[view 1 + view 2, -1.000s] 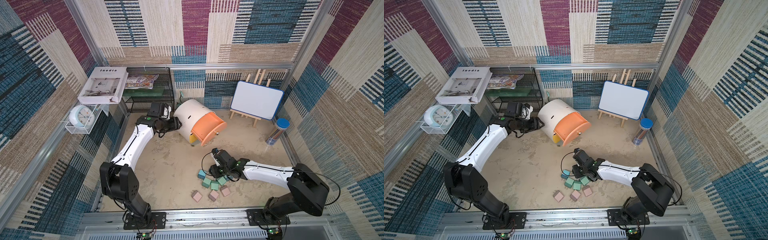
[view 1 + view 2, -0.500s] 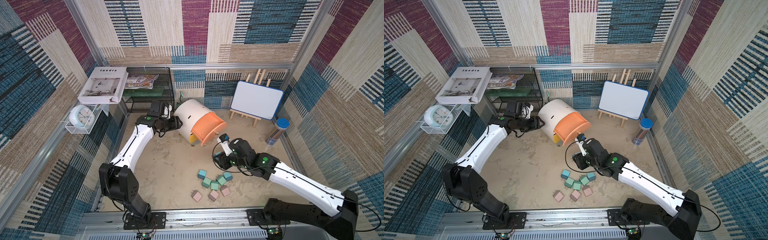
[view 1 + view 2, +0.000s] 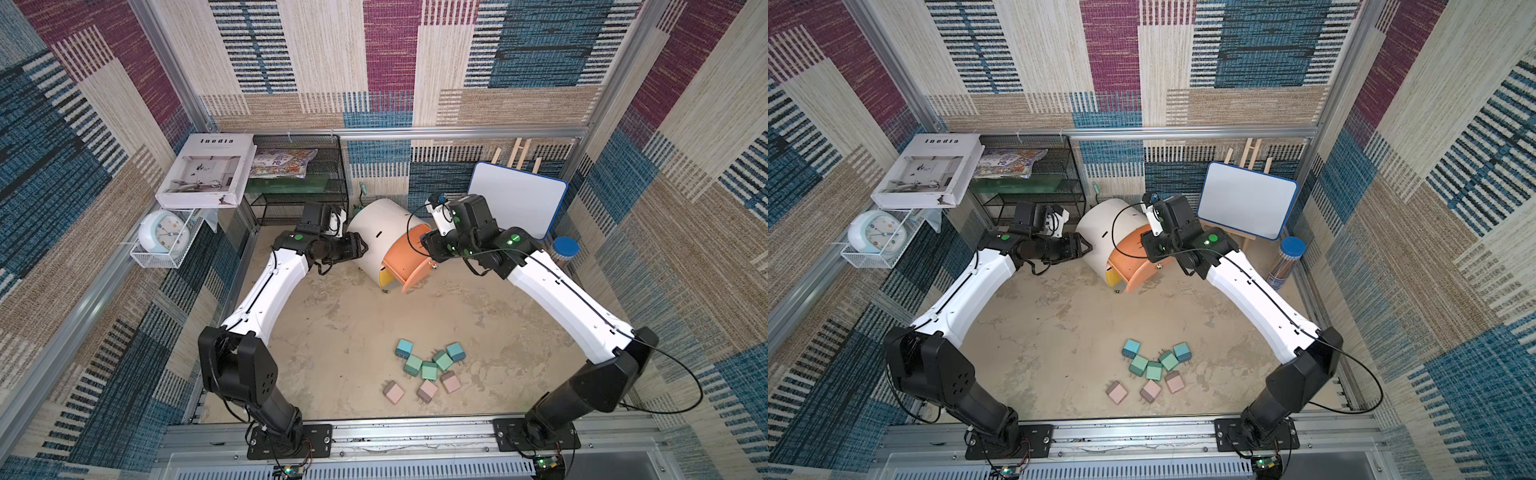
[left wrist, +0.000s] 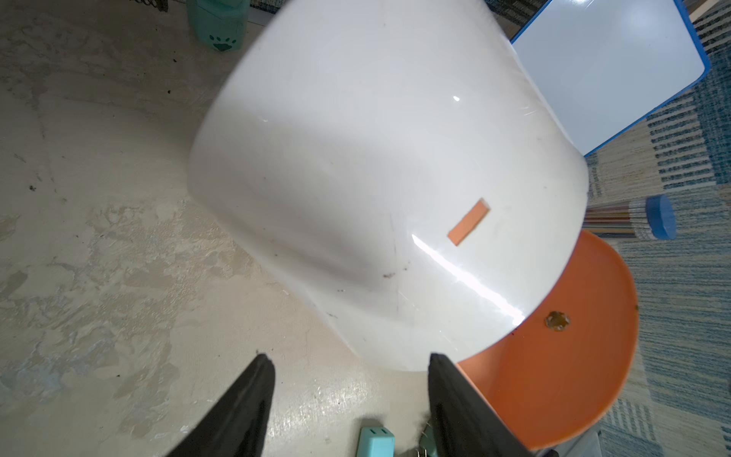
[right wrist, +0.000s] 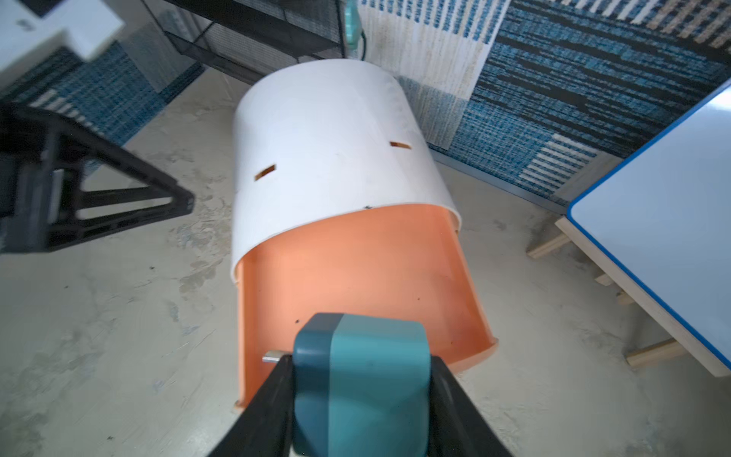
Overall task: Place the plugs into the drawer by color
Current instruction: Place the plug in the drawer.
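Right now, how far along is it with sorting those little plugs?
Barely begun. The peach drawer is pulled open but looks empty. The right gripper holds a blue plug over it. Eight plugs wait on the floor: two blue, three green, three pink.

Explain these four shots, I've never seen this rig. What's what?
Two white robot arms stand on a rail, and each ends in a two-finger gripper. Both top views look down on the whole scene. Each wrist view comes from a camera on one arm. On the sandy surface sits a white cabinet with its peach drawer pulled out. Eight small plugs lie in a cluster: two blue, three green, three pink. The right gripper is shut on a blue plug at that open drawer. The left gripper is open beside the cabinet, holding nothing.
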`<state>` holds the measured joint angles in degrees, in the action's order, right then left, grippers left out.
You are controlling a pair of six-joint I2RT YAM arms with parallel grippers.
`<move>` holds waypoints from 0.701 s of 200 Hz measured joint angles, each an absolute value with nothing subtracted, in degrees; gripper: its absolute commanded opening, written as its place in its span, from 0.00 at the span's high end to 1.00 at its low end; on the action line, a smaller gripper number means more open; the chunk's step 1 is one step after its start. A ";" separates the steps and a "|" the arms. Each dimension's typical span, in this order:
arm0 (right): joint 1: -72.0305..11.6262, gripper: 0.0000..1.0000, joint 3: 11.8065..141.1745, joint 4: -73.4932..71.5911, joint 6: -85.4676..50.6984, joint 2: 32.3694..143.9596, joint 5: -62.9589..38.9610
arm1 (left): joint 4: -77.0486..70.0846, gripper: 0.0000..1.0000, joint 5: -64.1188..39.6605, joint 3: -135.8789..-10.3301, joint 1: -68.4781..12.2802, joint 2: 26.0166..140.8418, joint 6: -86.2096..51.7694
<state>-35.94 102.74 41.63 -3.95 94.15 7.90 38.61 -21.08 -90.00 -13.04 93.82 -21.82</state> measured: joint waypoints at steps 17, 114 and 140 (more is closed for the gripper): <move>-33.78 0.67 106.41 43.70 -3.16 98.32 7.84 | 38.61 0.34 -21.19 -90.00 -13.10 93.82 -21.82; -30.96 0.61 110.56 45.63 -1.48 107.44 5.76 | 38.37 0.34 -21.39 -89.34 -14.15 93.82 -21.85; -30.70 0.55 110.56 45.50 -1.08 108.18 6.15 | 38.35 0.34 -21.37 -89.14 -14.17 93.82 -21.82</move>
